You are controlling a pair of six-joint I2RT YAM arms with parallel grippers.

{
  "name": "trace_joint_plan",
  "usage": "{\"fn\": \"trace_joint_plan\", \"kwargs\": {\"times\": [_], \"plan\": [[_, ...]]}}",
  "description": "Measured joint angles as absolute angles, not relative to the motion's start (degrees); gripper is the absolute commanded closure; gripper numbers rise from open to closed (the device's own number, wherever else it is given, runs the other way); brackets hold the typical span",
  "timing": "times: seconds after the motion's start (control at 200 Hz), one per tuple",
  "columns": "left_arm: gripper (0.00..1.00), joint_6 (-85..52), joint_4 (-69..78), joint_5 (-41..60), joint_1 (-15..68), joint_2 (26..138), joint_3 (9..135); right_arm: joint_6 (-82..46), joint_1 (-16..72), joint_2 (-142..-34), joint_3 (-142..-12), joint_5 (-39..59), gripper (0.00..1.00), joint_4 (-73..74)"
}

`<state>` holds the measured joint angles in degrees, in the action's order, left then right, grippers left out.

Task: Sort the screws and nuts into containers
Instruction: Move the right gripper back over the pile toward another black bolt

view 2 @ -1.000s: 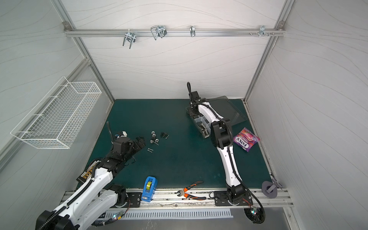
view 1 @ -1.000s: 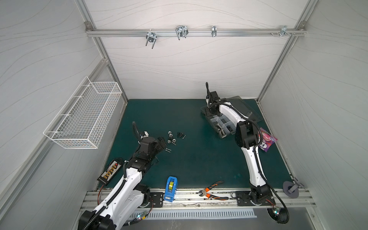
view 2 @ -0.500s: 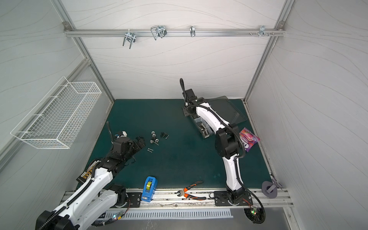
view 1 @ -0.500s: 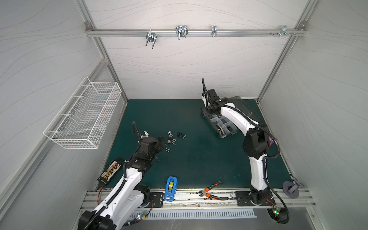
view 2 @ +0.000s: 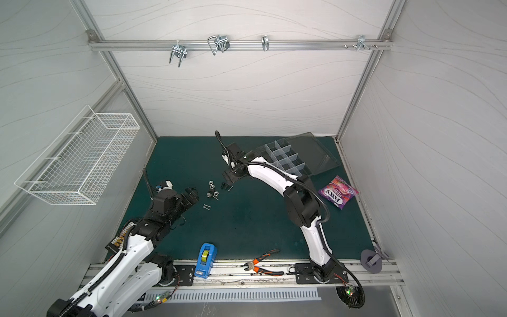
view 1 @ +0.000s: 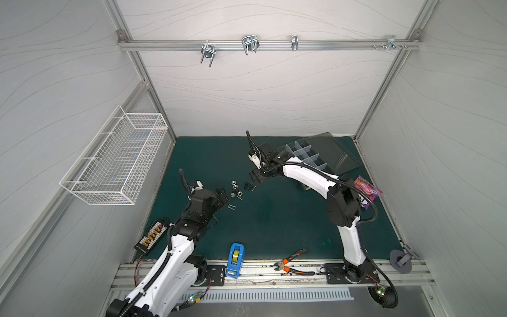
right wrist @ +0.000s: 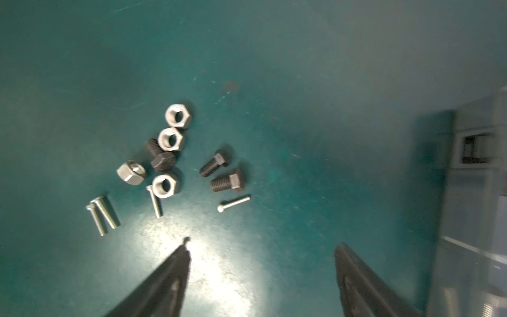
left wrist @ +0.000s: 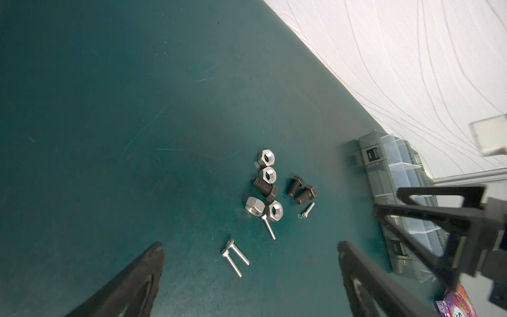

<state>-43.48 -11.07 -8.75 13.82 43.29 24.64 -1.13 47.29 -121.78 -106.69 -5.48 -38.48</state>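
Green matting covers the counter (view 1: 274, 227) of a white-walled cell where loose hardware waits to be sorted. By the look of it every piece is rigid, smooth metal, heavy for its size and liable to skid or roll on the mat. The nuts (right wrist: 170, 139) seem best pinched across two opposite flats. The black hex-head bolts (right wrist: 227, 180) would take a grip across the head or threaded shank. The thin silver screws (right wrist: 235, 203) need one squarely across the shaft, since they lie flat and offer little height. Four bright silver nuts, one tilted, crowd round a black bolt. Two more black bolts lie side by side just beside them, with one thin screw near those, another touching a nut and two more paired a little apart. In both top views the cluster sits at about 10 o'clock from the counter's middle. The left end effector (view 1: 222, 193), spread wide and holding nothing, is just beside it at 9 o'clock. The right end effector (view 1: 256, 175), likewise parted and empty, hangs near it at 2 o'clock. The containers (view 1: 301, 150), compartments of a clear grey organizer with its smoky lid (view 1: 333, 153) thrown back, stand at 1 o'clock; their contents cannot be made out. Orange-handled pliers (view 1: 292, 264) and a blue tape dispenser (view 1: 235, 259) line the 6 o'clock edge. A sweets packet (view 2: 338, 192) lies at 3 o'clock, and a wire basket (view 1: 115, 164) hangs on the 9 o'clock wall.
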Motion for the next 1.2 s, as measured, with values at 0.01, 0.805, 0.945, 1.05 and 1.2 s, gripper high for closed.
{"fn": "trace_joint_plan", "kwargs": {"times": [0.01,0.805,0.945,1.05,1.2], "plan": [[0.00,-43.5,-11.1,-8.8,13.8,43.2,24.6,-1.0,47.4,-122.0,-106.7,-5.3,0.06,-38.4],[0.00,-43.7,-12.1,-9.4,13.8,43.4,24.2,6.0,49.0,-136.0,-114.3,-2.6,0.14,-37.6],[0.00,-43.7,-12.2,-9.4,13.8,43.6,24.2,6.3,49.2,-137.6,-116.6,-2.9,0.19,-38.2],[0.00,-43.7,-12.2,-9.4,13.8,43.6,24.2,6.6,49.2,-138.6,-117.2,-3.0,0.23,-38.6],[0.00,-43.7,-12.1,-9.4,13.8,43.6,24.2,7.1,49.2,-138.9,-117.8,-2.9,0.30,-39.3]]}}
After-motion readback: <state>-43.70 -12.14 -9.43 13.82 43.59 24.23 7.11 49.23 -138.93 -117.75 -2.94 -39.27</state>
